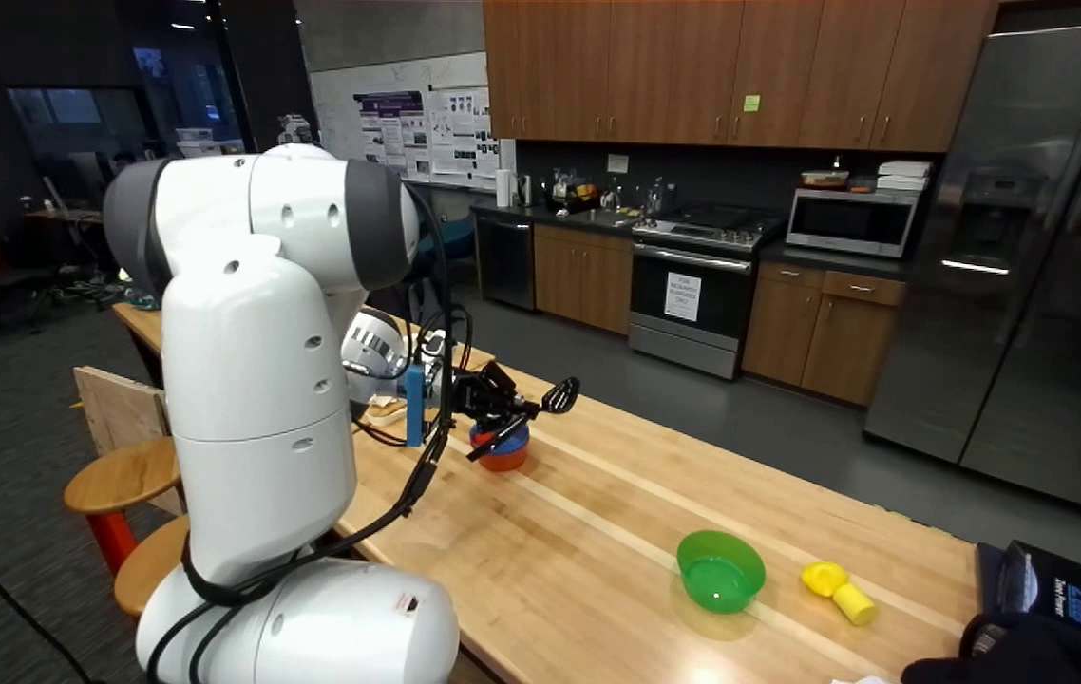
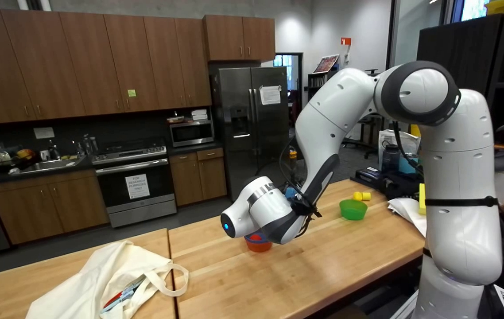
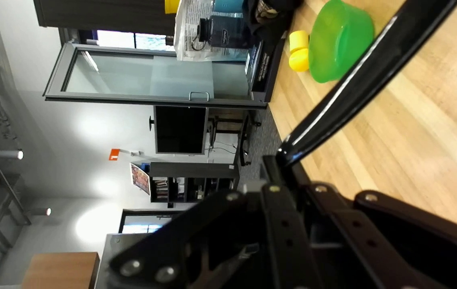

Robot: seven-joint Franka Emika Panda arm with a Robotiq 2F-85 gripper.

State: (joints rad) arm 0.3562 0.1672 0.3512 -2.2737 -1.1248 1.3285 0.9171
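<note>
Utensil (image 3: 357, 86), black, is slanting above the bench (image 1: 597, 532); an exterior view is showing its slotted head (image 1: 559, 395) against the bench's kitchen-side edge, the wrist view only its shaft (image 3: 329, 111). A red bowl (image 1: 502, 461) is appearing in both exterior views alone. Fingers (image 3: 278, 208) are gripping the shaft, standing nearly together.

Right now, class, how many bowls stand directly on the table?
2: the green bowl, beside something yellow, and the red bowl, partly behind the spoon in an exterior view. Others may be hidden behind the arm.
</note>
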